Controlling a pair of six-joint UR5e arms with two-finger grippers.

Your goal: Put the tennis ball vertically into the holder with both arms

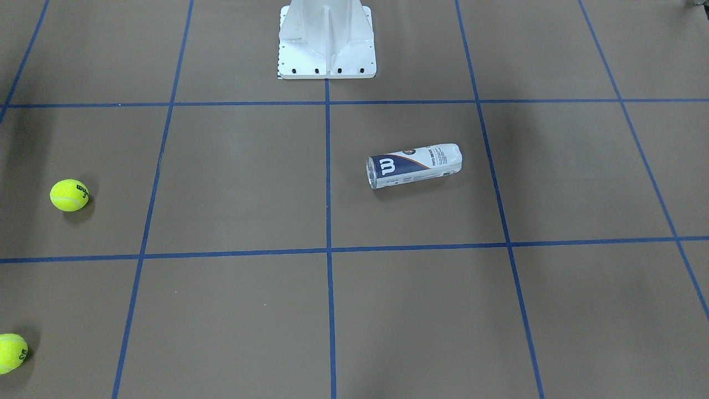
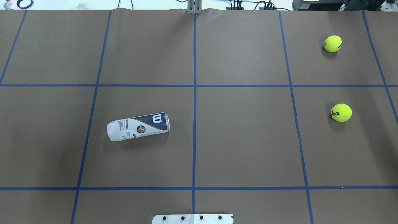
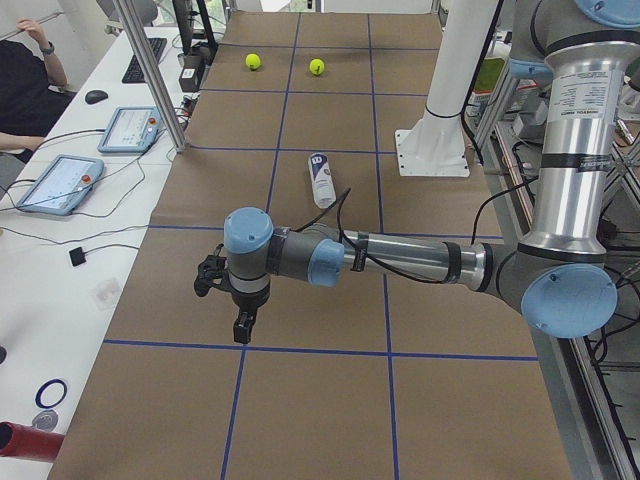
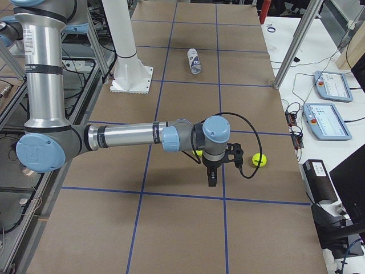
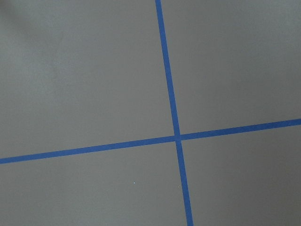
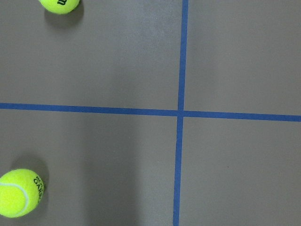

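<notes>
The holder (image 1: 414,165), a clear can with a white and navy "W" label, lies on its side on the brown table; it also shows in the overhead view (image 2: 139,126). Two yellow tennis balls (image 2: 341,112) (image 2: 333,43) rest far to its right, and both show in the right wrist view (image 6: 19,193) (image 6: 59,4). My left gripper (image 3: 240,322) hangs over the table's left end, well away from the can. My right gripper (image 4: 211,178) hangs over the right end near the balls (image 4: 259,160). Both show only in side views, so I cannot tell whether they are open or shut.
The white pedestal base (image 1: 327,39) stands at the robot's edge of the table. Blue tape lines (image 5: 176,136) grid the brown surface. Operator tablets (image 3: 60,183) and cables lie on the white bench beyond the far edge.
</notes>
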